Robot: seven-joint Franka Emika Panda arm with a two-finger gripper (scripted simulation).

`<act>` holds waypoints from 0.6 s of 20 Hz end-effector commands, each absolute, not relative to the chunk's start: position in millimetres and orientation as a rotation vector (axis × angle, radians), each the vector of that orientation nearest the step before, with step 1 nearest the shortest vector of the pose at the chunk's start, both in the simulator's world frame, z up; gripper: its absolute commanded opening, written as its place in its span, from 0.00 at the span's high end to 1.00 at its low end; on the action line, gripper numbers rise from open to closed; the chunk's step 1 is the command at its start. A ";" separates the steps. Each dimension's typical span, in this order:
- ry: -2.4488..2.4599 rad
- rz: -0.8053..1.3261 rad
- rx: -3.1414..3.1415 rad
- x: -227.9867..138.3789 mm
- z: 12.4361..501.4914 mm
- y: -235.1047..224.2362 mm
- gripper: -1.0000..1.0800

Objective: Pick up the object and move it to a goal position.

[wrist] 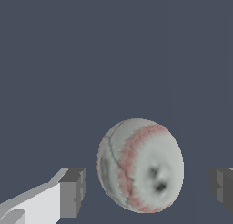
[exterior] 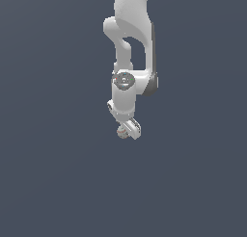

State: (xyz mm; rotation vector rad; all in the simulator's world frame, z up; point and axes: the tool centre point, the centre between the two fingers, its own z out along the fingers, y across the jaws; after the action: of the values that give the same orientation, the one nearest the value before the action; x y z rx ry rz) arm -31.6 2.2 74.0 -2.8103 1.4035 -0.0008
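A flat, uniform slate-blue floor (exterior: 53,183) fills both views; whether the ball (wrist: 140,166), whitish-grey with red stitching, rests directly on it or sits just above cannot be told.

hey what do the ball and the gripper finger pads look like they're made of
The ball looks like a matte whitish leather baseball: red stitched seams curve across it, and it has grey scuffs, though as a render that is only a guess. The finger pads look like dull dark grey rubber or plastic, blocky and without shine.
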 end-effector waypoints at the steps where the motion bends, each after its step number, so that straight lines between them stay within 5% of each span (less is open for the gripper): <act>1: 1.406 0.000 -2.810 -32.3 61.5 2.0 0.04; 8: 1.407 0.000 -2.809 -31.4 47.7 2.3 0.04; 9: 1.407 0.000 -2.809 -31.4 47.7 2.3 1.00; 12: 1.407 0.000 -2.809 -31.4 47.7 2.3 1.00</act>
State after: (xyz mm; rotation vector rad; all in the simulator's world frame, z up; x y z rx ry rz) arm -31.0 2.9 48.7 -2.8089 1.4053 -0.0013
